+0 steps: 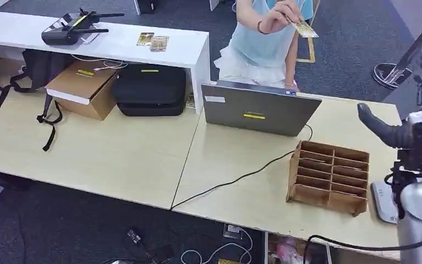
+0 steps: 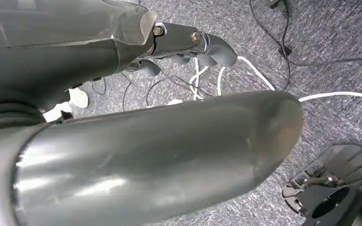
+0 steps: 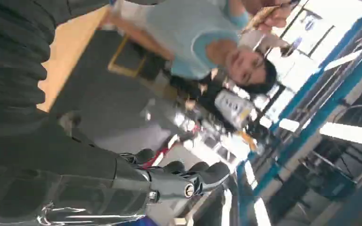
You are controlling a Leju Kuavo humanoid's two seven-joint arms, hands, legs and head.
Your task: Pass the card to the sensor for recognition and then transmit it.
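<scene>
Handling judgement first: card (image 1: 303, 27), thin, flat, light, probably stiff plastic or coated paper with a slick face; likely to slip or flex if squeezed across its broad faces too loosely. Best taken by pinching a free short edge between thumb and finger, on the end pointing away from the person's hand (image 1: 279, 15), so both grips do not crowd the same spot.

Appearance: small rectangle, pale gold or yellowish with faint printing too small to read. Held tilted, one end raised toward the robot.

Location: card is beyond the laptop (image 1: 259, 111), above and behind its lid, well apart from the wooden rack (image 1: 329, 177). It is pinched in the fingers of the person standing past the laptop, not touching any table surface.

Sensor: a flat pale device (image 1: 383, 201) lies just beside the wooden rack, on the side away from the laptop's cable; judged to be the reader, though partly hidden by the robot's arm.

Right hand (image 1: 387, 129): raised beside the rack, on the far side from the laptop, fingers extended and apart, holding nothing; well apart from the card.

Left hand (image 2: 188, 44): hangs over carpet and cables, nothing in it; fingers look loosely curled, though exact posture is hard to tell.

Other cards: two similar cards (image 1: 153, 41) lie on the white shelf, well off to the laptop's other side.
</scene>
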